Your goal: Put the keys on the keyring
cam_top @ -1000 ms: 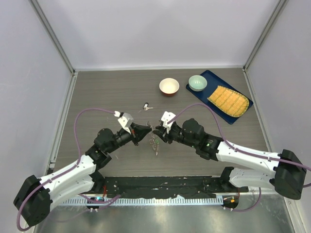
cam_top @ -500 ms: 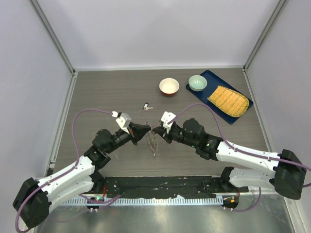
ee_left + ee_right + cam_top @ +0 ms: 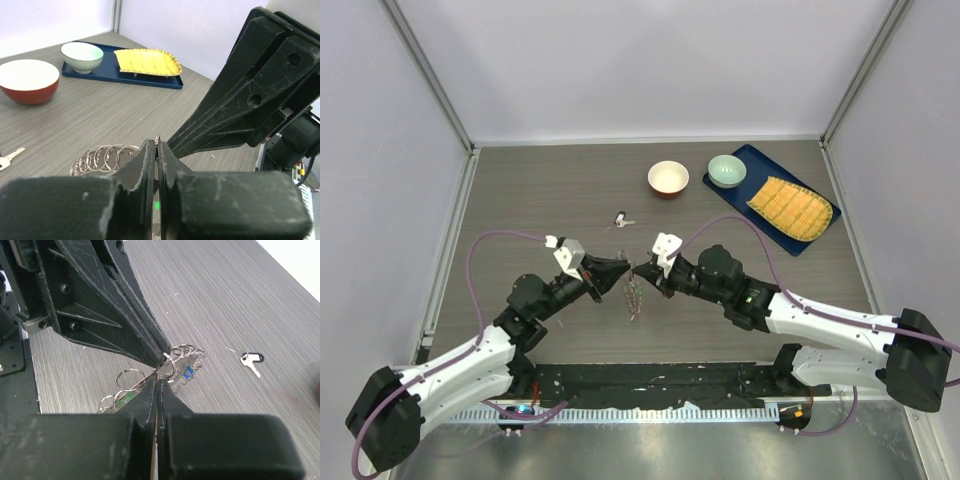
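Note:
The keyring (image 3: 635, 295) hangs between my two gripper tips well above the table, a bunch of silver rings and keys. In the right wrist view its blue-capped key (image 3: 188, 372) and green-capped key (image 3: 124, 398) show. My left gripper (image 3: 624, 268) is shut on a small silver ring (image 3: 169, 365) at the keyring; the ring's edge pokes from the tips (image 3: 157, 140). My right gripper (image 3: 643, 273) is shut on the keyring's wire (image 3: 159, 377), tip to tip with the left. A loose key with a black head (image 3: 621, 218) lies beyond them on the table (image 3: 250, 361).
A red bowl (image 3: 668, 178) and a pale green bowl (image 3: 726, 170) stand at the back. The green bowl sits on a blue tray (image 3: 760, 158) with a yellow ribbed mat (image 3: 790, 207). Grey walls close in both sides.
My left wrist has drawn back a little to the left. Both tips stay together at the keyring, which has shifted slightly. The loose key has not moved.

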